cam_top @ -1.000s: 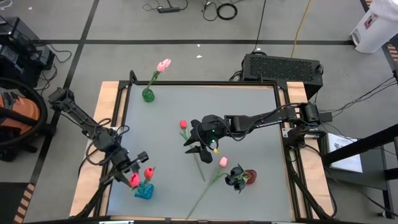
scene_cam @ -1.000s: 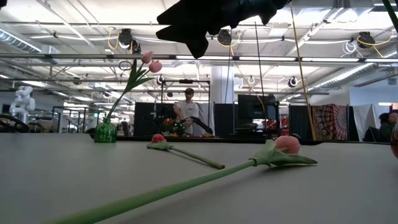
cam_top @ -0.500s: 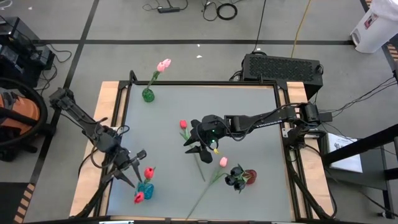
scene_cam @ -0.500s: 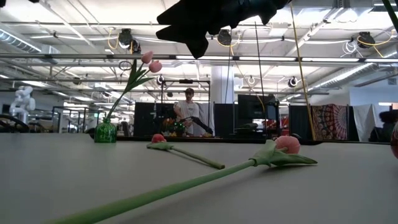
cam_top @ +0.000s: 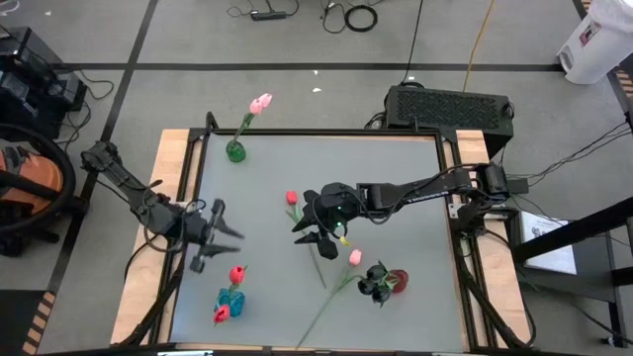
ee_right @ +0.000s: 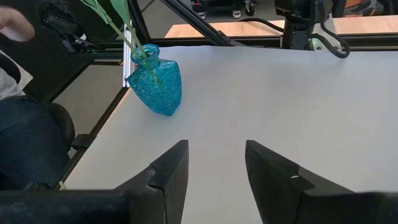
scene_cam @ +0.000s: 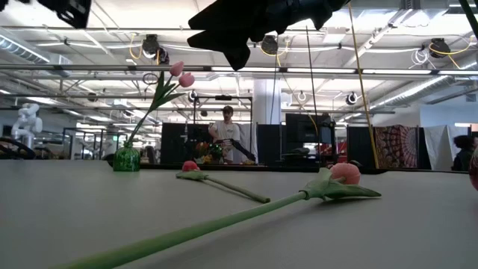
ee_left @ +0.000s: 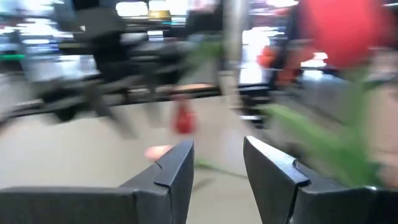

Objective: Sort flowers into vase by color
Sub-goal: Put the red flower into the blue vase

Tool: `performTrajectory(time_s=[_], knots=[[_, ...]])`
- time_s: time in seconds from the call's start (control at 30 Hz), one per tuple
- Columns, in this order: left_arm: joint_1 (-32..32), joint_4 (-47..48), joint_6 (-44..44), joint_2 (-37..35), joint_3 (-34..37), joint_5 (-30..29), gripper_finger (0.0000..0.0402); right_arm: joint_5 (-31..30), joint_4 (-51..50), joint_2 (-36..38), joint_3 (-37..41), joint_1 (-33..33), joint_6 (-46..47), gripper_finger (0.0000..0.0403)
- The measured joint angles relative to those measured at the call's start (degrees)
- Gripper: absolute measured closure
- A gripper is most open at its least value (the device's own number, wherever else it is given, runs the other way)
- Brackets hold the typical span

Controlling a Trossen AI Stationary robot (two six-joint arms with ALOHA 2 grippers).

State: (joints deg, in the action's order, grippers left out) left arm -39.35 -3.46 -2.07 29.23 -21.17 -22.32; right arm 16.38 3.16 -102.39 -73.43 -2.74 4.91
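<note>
Left tool (cam_top: 220,233) is released and grasps nothing; it hangs above the left part of the desk (cam_top: 396,178), near the blue vase (cam_top: 229,301) but apart from it. Right tool (cam_top: 318,225) is likewise released and empty, poised over the middle of the desk.

Blue vase: stands near the front left corner and holds two red flowers (cam_top: 236,274). Green vase (cam_top: 235,151): stands at the far left corner and holds two pink flowers (cam_top: 260,103). Red vase (cam_top: 398,281): stands at the front right and holds black flowers (cam_top: 376,280).

Two flowers lie flat on the desk. One red flower (cam_top: 292,199) lies just beside the right tool, on its left. One pink flower (cam_top: 354,257) lies nearer the front edge, its long stem (scene_cam: 187,235) running toward that edge. In the low view both loose flowers rest on the desk surface, well apart from the green vase.
</note>
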Motion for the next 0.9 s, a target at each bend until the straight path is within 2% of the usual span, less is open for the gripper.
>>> performTrajectory(time_s=[0.2, 0.27, 0.33, 0.5, 0.73, 0.9], knots=[[0.1, 2.6, 0.6, -0.3, 0.0, -20.4, 0.0255, 0.0, 0.0, 0.0, 0.0, 0.0, 0.0, 0.0252], [0.9, 3.3, 1.2, -0.3, 0.0, -25.2, 0.0255, 0.0, 0.0, 0.0, 0.0, 0.0, 0.0, 0.0252], [2.5, 3.8, 1.1, -0.3, 0.0, -27.6, 0.0255, 0.0, 0.0, 0.0, 0.0, 0.0, 0.0, 0.0252], [8.5, 7.1, 1.0, -0.9, 0.0, -26.5, 0.0256, 0.0, 0.0, 0.0, 0.0, 0.0, 0.0, 0.0252], [18.6, 11.8, -0.6, -0.8, 0.0, -16.9, 0.0256, 0.0, 0.0, 0.0, 0.0, 0.0, 0.0, 0.0252], [24.7, 11.8, -0.6, -0.6, 0.0, -16.2, 0.0256, 0.0, 0.0, 0.0, 0.0, 0.0, 0.0, 0.0252]])
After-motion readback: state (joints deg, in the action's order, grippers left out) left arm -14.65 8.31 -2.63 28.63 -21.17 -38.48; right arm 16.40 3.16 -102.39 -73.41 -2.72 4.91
